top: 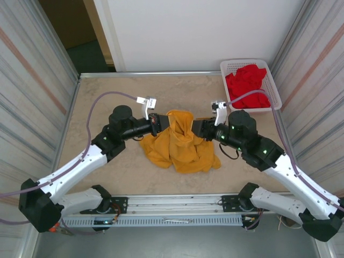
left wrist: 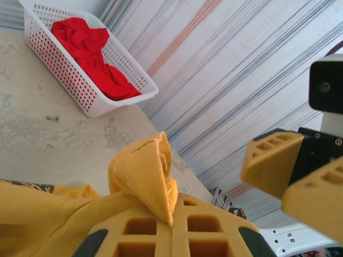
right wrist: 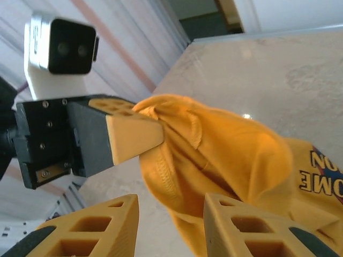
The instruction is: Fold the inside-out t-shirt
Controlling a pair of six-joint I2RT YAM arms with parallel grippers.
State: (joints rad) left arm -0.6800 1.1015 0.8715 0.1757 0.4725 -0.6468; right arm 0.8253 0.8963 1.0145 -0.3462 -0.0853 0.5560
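The inside-out t-shirt point(top: 183, 148) is a mustard-yellow heap in the middle of the table, with one peak pulled up between the two arms. My left gripper point(top: 160, 122) is shut on that raised fold; in the left wrist view a cloth edge point(left wrist: 142, 171) sticks out from the closed left gripper point(left wrist: 174, 214). My right gripper point(top: 200, 128) faces it from the right. In the right wrist view the right gripper point(right wrist: 171, 225) is open, with the shirt point(right wrist: 230, 155) hanging beside one of its fingers point(right wrist: 241, 227). Dark print shows on the cloth at the frame's right edge.
A white basket point(top: 244, 62) of red garments point(top: 247, 86) stands at the back right corner; the basket point(left wrist: 69, 80) also appears in the left wrist view. Corrugated walls close in both sides of the table. A metal rail runs along the near edge.
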